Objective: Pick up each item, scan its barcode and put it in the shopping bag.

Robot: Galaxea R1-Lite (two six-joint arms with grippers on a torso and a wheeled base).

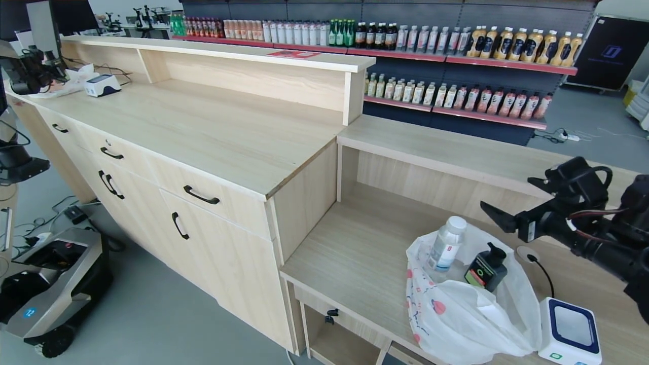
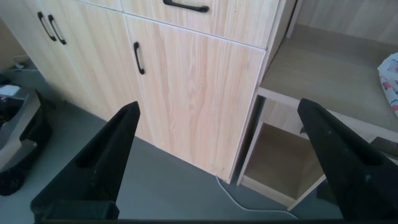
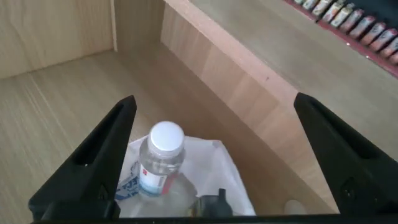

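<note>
A white shopping bag [image 1: 471, 314] with red prints lies open on the low counter [image 1: 355, 253]. Inside it stand a clear bottle [image 1: 446, 248] with a white cap and a black pump bottle [image 1: 487, 268]. My right gripper [image 1: 517, 200] hangs open and empty above and just right of the bag. Its wrist view looks down on the clear bottle [image 3: 160, 162], the pump top [image 3: 214, 204] and the bag [image 3: 214, 165] between spread fingers. My left gripper [image 2: 217, 165] is open and empty, out over the floor in front of the cabinet doors [image 2: 193, 87]. A corner of the bag [image 2: 390, 71] shows there.
A white barcode scanner [image 1: 570, 329] with a blue frame sits right of the bag, a cable [image 1: 542, 274] running behind it. The tall counter [image 1: 192, 126] with drawers rises to the left, with a small device [image 1: 101, 83] at its far end. Drink shelves [image 1: 456, 66] line the back.
</note>
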